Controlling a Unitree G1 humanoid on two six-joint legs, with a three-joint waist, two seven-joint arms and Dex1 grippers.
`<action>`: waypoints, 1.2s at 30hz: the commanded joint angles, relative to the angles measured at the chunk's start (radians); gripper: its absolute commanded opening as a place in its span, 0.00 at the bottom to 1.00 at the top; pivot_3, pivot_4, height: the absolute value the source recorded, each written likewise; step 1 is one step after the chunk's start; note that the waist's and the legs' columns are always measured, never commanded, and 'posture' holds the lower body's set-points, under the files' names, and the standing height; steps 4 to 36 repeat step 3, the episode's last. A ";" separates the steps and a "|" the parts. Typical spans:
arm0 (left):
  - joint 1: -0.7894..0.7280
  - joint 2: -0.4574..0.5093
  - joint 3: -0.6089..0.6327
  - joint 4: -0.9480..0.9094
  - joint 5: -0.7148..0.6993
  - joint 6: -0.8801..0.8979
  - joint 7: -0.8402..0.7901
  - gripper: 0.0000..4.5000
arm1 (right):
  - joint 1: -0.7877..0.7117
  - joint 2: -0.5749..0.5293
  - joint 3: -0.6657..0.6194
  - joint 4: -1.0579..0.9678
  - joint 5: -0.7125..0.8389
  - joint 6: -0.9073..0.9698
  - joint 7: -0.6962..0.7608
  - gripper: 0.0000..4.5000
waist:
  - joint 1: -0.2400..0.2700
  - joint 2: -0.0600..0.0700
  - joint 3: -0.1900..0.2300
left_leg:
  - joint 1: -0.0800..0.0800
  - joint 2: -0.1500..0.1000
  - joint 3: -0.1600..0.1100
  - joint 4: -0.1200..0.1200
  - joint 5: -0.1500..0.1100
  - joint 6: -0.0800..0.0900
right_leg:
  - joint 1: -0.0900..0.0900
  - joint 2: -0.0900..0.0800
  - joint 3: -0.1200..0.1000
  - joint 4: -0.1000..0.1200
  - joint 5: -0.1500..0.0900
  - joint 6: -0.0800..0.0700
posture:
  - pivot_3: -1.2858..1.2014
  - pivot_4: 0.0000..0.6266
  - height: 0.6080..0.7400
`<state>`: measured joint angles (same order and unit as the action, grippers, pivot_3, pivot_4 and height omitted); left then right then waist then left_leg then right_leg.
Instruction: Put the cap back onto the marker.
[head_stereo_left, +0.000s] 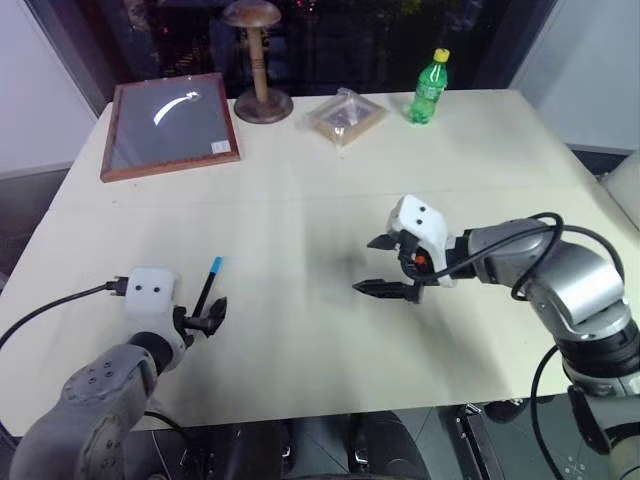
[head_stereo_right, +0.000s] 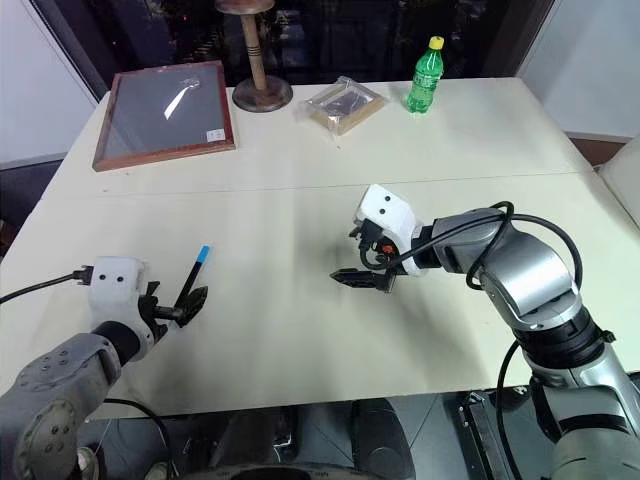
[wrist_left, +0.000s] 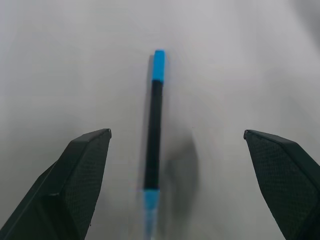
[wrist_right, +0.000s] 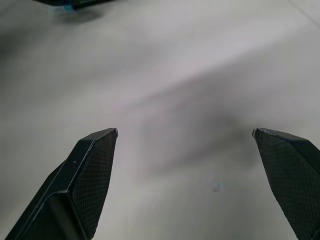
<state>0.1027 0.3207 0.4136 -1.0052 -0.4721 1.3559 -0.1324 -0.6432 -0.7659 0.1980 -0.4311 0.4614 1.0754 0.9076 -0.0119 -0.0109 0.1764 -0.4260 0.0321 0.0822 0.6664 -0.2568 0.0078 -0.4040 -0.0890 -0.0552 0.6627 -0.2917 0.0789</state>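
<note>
The marker (wrist_left: 153, 140), a slim black stick, lies flat on the cream table (head_stereo_left: 300, 330) near its front left. The bright blue cap (wrist_left: 159, 65) sits on the marker's far end, in line with the black body; the near end (wrist_left: 150, 200) is also bluish. My left gripper (head_stereo_left: 210, 318) is open just behind the marker's near end, with the marker (head_stereo_left: 207, 288) lying apart from both fingers. My right gripper (head_stereo_left: 366, 265) hangs open over the middle of the table, holding nothing, well to the right of the marker.
Along the table's far side stand a wood-framed dark board (head_stereo_left: 170, 125), a wooden stand (head_stereo_left: 262, 95), a clear plastic bag (head_stereo_left: 345, 115) and a green bottle (head_stereo_left: 429, 90). A black cable (head_stereo_left: 55, 300) trails from my left wrist.
</note>
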 joint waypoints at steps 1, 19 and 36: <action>0.064 0.068 0.062 -0.042 -0.163 -0.122 0.110 0.99 | -0.021 0.004 -0.027 0.010 0.031 -0.047 0.032 1.00 | 0.000 0.000 0.000 | 0.000 0.000 0.000 0.000 0.000 0.000 | 0.000 0.000 0.000 0.000 0.000 0.000 | 0.52 0.24 1.00; 0.113 0.113 0.082 -0.042 -0.269 -0.193 0.200 0.99 | -0.021 0.015 -0.032 0.016 0.045 -0.053 0.035 1.00 | 0.000 0.000 0.000 | 0.000 0.000 0.000 0.000 0.000 0.000 | 0.000 -0.001 0.000 -0.001 0.000 0.000 | 0.52 0.24 1.00; 0.113 0.113 0.082 -0.042 -0.269 -0.193 0.200 0.99 | -0.021 0.015 -0.032 0.016 0.045 -0.053 0.035 1.00 | 0.000 0.000 0.000 | 0.000 0.000 0.000 0.000 0.000 0.000 | 0.000 -0.001 0.000 -0.001 0.000 0.000 | 0.52 0.24 1.00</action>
